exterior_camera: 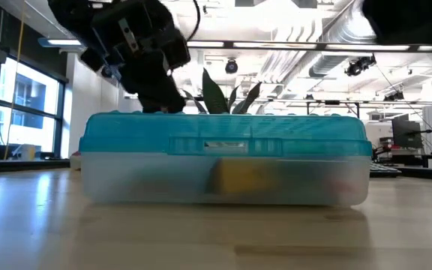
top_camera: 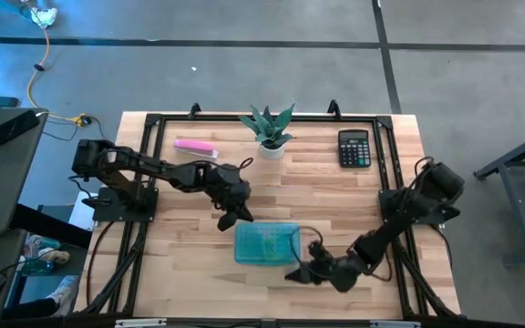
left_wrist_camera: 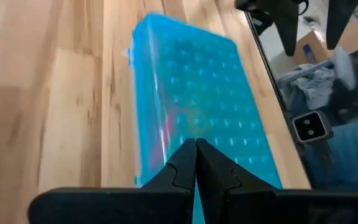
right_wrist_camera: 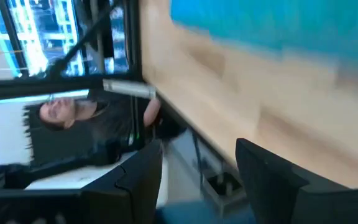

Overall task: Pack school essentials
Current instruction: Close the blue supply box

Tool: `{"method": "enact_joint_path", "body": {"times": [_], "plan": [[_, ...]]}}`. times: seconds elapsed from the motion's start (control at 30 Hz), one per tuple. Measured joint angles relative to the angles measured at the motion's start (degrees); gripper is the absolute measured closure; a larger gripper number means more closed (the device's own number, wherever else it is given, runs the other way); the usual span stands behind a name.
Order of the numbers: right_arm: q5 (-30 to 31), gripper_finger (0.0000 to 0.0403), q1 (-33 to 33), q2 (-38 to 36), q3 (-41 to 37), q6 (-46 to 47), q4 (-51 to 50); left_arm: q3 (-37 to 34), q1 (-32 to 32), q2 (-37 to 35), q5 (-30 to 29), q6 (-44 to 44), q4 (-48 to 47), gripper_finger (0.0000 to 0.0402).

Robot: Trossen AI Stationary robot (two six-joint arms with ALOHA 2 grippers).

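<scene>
A blue-lidded translucent pencil case (top_camera: 266, 242) lies closed on the table's near middle. It also shows in the low view (exterior_camera: 223, 142), the left wrist view (left_wrist_camera: 191, 106) and the right wrist view (right_wrist_camera: 278, 25). Through its clear wall I see a yellow block (exterior_camera: 235, 176); the other stationery is hidden inside. My left gripper (top_camera: 241, 217) (left_wrist_camera: 196, 144) is shut over the lid's far left corner. My right gripper (top_camera: 296, 273) (right_wrist_camera: 197, 168) is open, low over the table just off the case's near right corner, touching nothing. My left gripper points its shut fingertips (left_wrist_camera: 185, 155) slanting down from the far left at the lid's far left corner (exterior_camera: 152, 116). Whether they touch the lid or stand just above it, I cannot tell. The case lies flat on the table.
A potted plant (top_camera: 270, 130), a black calculator (top_camera: 355, 148) and a long pink bar (top_camera: 195, 145) stand along the far side. Bare wood lies left and right of the case. A person (right_wrist_camera: 73, 115) shows beyond the table's near edge in the right wrist view.
</scene>
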Motion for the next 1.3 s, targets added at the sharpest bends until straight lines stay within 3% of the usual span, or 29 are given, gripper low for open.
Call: {"method": "enact_joint_path", "body": {"times": [0.23,0.43,0.63,0.77,0.87,1.03,1.3], "plan": [[0.57,0.0213,-7.57,-9.02,0.02,-14.10,-12.19,5.04,-3.89,-3.63,-11.95,8.03,-11.39,0.0401],[-5.45,0.0267,-13.69,-15.03,0.02,-29.96,-17.60,11.28,-6.27,-3.67,-19.00,8.72,-25.40,0.0401],[-14.74,0.0340,-19.39,-17.83,0.45,-45.44,-21.70,16.30,-9.97,-3.67,-21.47,1.78,-33.14,0.0401],[-18.22,0.0386,-21.88,-17.51,5.91,-55.87,-29.97,18.52,-12.64,-3.67,-21.59,-3.41,-34.38,0.0401],[-18.52,0.0398,-22.71,-17.09,10.63,-63.10,-38.61,19.32,-14.30,-3.67,-21.59,-6.30,-34.32,0.0401],[-16.41,0.0396,-23.02,-16.85,13.86,-67.41,-46.05,19.36,-16.52,-3.21,-22.51,-8.57,-33.56,0.0401],[-17.39,0.0402,-22.54,-14.42,11.94,-67.02,-45.37,19.36,-19.83,-0.79,-27.09,-13.08,-32.47,0.0401]]}}
